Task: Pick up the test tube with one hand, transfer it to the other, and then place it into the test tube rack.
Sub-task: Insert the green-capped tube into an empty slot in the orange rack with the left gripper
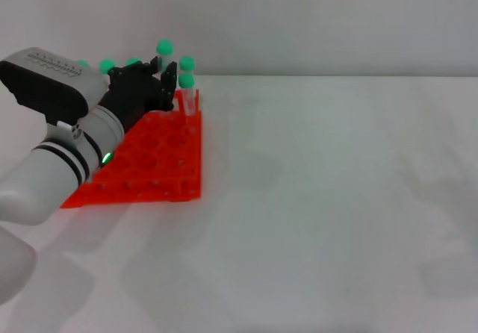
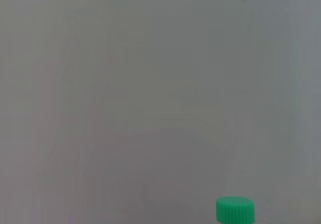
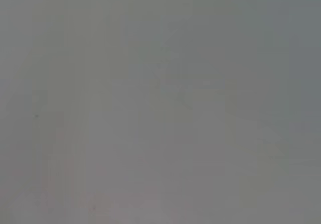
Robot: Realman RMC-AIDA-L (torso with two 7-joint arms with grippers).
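The orange-red test tube rack (image 1: 160, 161) stands on the white table at the left in the head view. My left gripper (image 1: 163, 70) hangs over the rack's back rows. Its black fingers (image 1: 172, 74) close around a test tube whose green cap (image 1: 163, 48) stands higher than the others. Several other green-capped tubes (image 1: 187, 83) stand in the rack's back holes. The left wrist view shows only one green cap (image 2: 234, 210) against a plain grey background. My right gripper is out of view, and the right wrist view shows only plain grey.
The white table (image 1: 336, 198) stretches to the right of the rack and towards the front. A pale wall (image 1: 299, 19) rises behind the table's back edge. My thick left arm (image 1: 67, 154) covers the rack's left part.
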